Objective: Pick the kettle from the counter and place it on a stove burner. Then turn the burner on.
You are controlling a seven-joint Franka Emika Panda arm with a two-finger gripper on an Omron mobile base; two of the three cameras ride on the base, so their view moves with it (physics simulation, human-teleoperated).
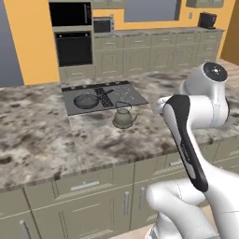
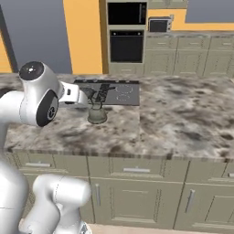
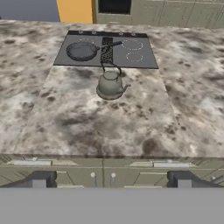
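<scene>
Kettle point(image 3: 110, 84) sits upper-centre of the hand view, well ahead of the wide-spread claw point(image 3: 111, 179), spout pointing right

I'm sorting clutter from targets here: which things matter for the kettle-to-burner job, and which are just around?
Job:
kettle, standing on the counter
free burner on the cooktop
gripper, open, back from the kettle

Just around:
frying pan on the cooktop
wall oven
microwave

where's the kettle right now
The kettle stands upright on the counter, just in front of the dark cooktop and near its middle; the frying pan sits on the cooktop behind it to the left.
</scene>
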